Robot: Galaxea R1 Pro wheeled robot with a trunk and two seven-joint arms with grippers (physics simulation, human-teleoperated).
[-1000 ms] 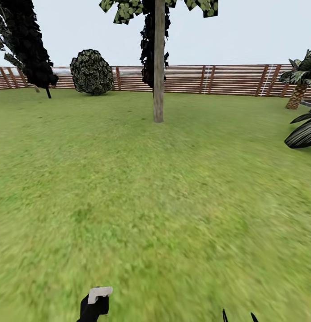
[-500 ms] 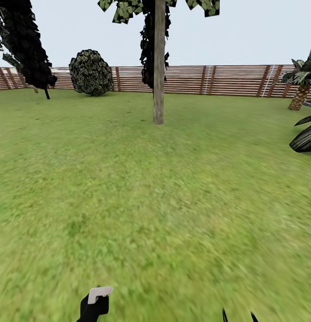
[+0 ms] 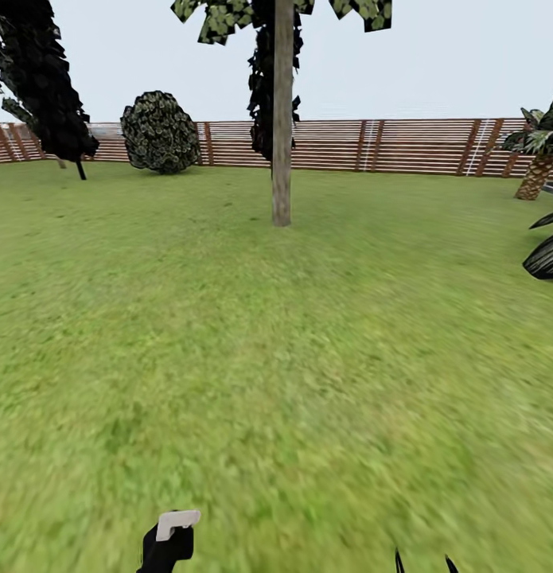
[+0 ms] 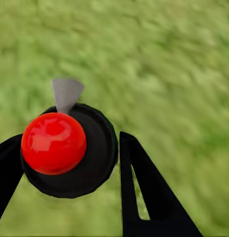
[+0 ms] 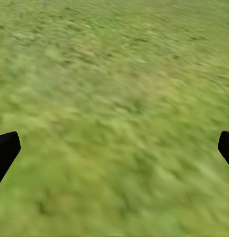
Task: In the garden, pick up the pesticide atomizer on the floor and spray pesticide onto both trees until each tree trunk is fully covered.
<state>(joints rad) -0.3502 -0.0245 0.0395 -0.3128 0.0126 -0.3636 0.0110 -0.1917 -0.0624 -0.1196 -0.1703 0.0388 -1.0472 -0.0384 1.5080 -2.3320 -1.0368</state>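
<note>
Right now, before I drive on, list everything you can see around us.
tree trunk: one, pale grey-brown, straight ahead on the lawn
dark trees: two, black-green, one far left, one behind the pale trunk
round bush: one, dark, by the fence
fence: one, brown slats, across the back
palm plants: dark, spiky, at right edge
lawn: green, all around
pesticide atomizer: one, black with red cap, between the left tool's fingers
left tool: black, shut on it
right tool: black, open over grass
</note>
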